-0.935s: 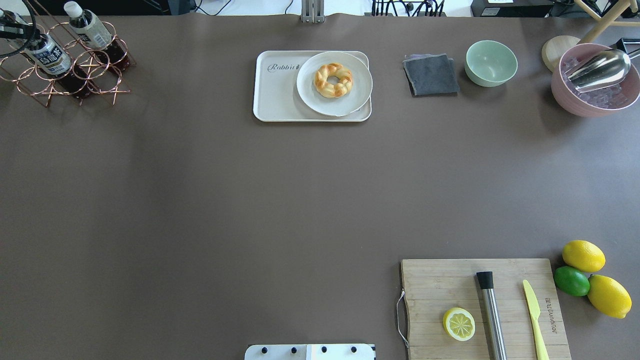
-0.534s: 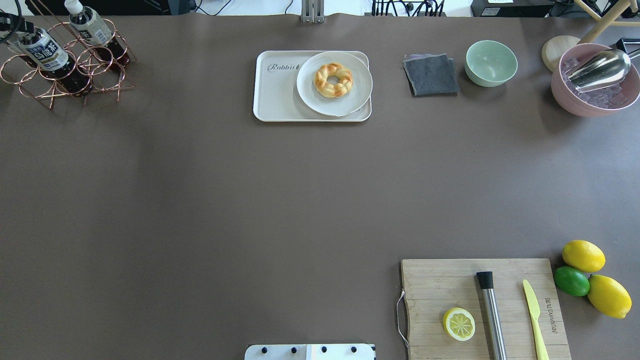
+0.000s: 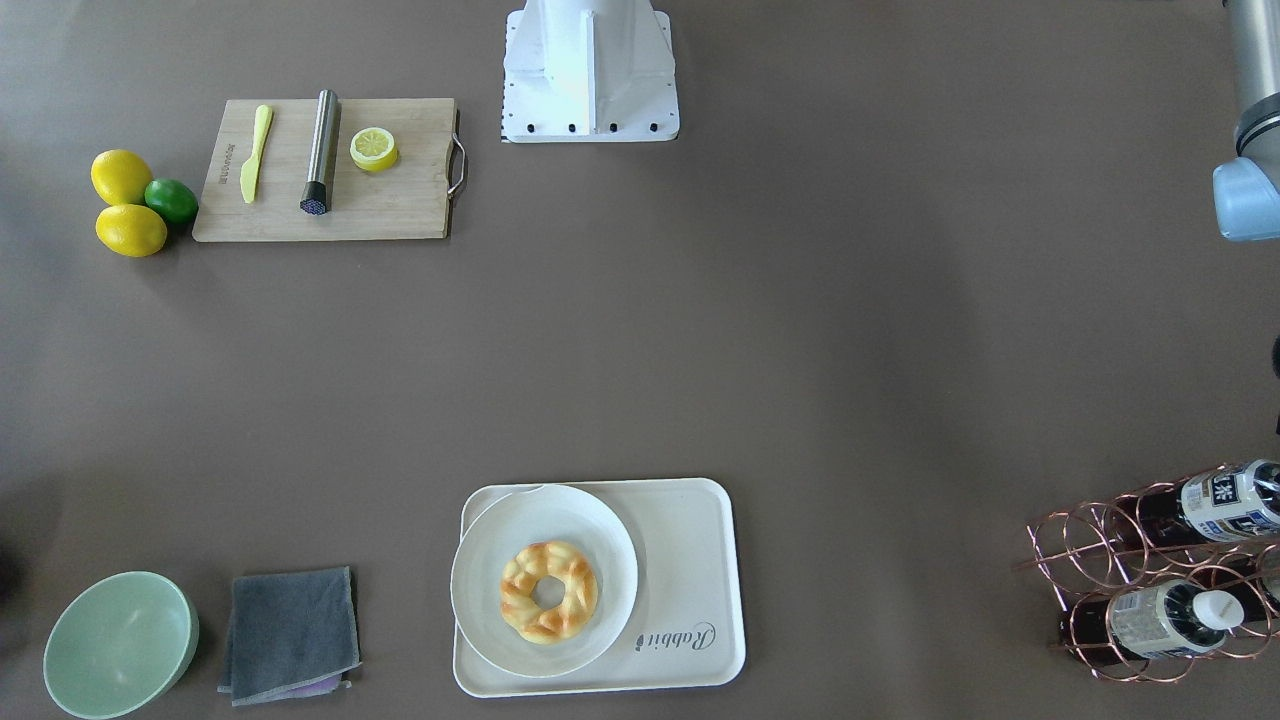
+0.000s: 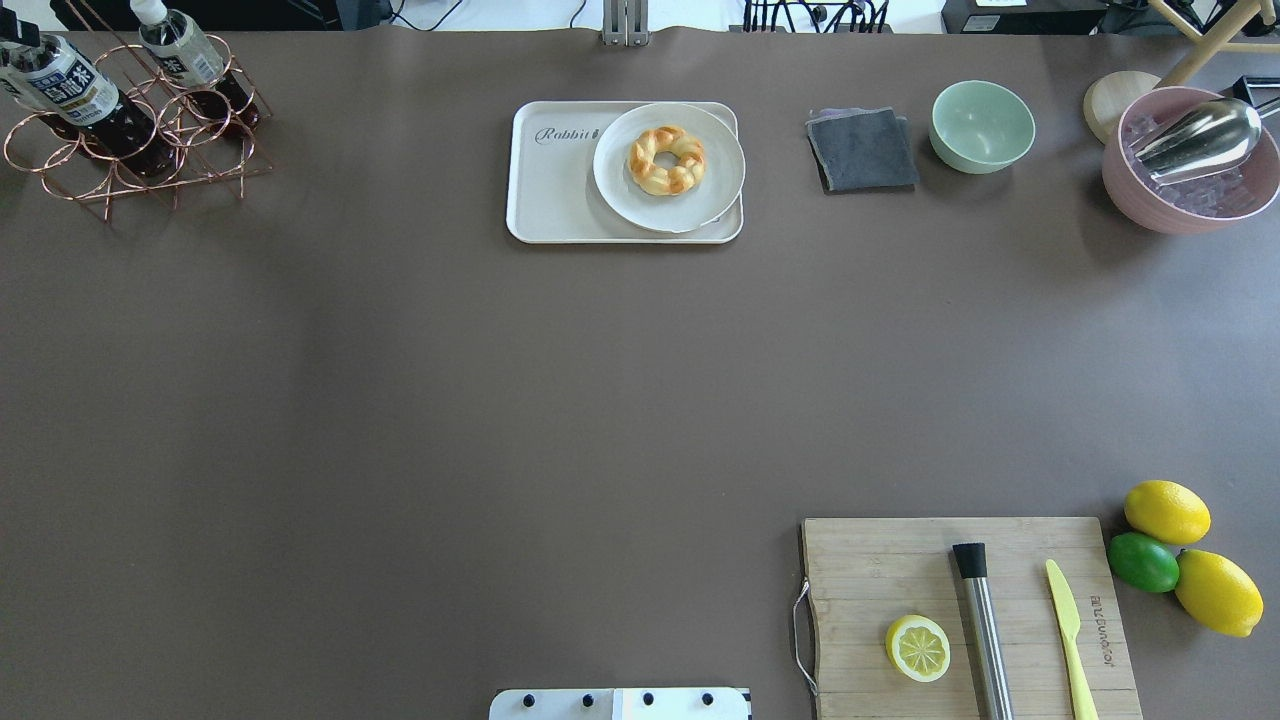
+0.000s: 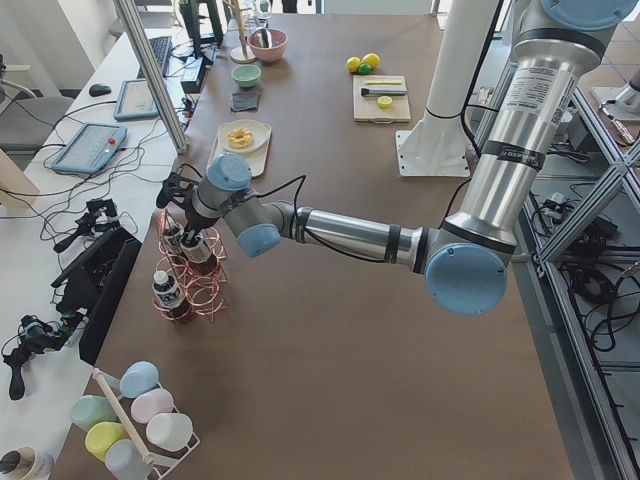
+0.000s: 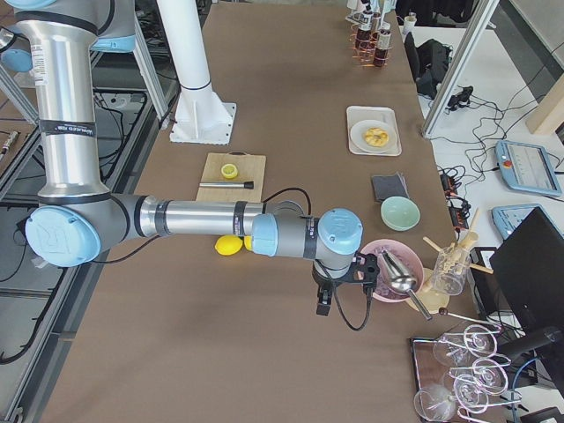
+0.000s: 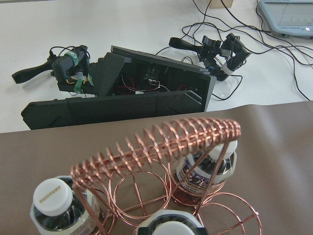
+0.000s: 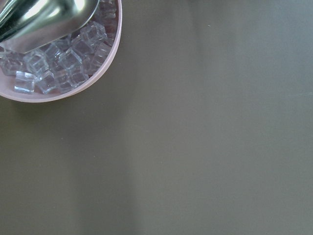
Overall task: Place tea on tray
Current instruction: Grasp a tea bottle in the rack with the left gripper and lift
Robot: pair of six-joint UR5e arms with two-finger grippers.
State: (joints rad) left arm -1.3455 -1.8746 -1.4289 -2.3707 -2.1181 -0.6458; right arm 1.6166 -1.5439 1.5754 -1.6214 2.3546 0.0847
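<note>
- Tea point(image 4: 62, 82): a slanted bottle in the copper wire rack point(image 7: 161, 142), directly under the left end effector point(image 5: 178, 205), with its cap end nearest it. The fingers are closed on the neck.
- Step in hand, as judged: drawing this bottle out of the rack. Draw it along the bottle's own axis so the rings do not snag and the rack is not dragged across the table.
- Second bottle point(image 4: 180, 55): just beside the left end effector on its tray-ward side. Leave it alone.
- Tray point(image 4: 550, 190): well apart from the left end effector, toward the middle of the table. The plate point(image 4: 700, 205) with the ring pastry point(image 4: 666, 159) covers the farther half. The bare half nearer the end effector suits the tea, set upright and clear of the plate's rim.
- Right end effector point(image 6: 322, 300): near the pink ice bowl point(image 4: 1165, 215). It is wide open, and it has no part in this step.
</note>
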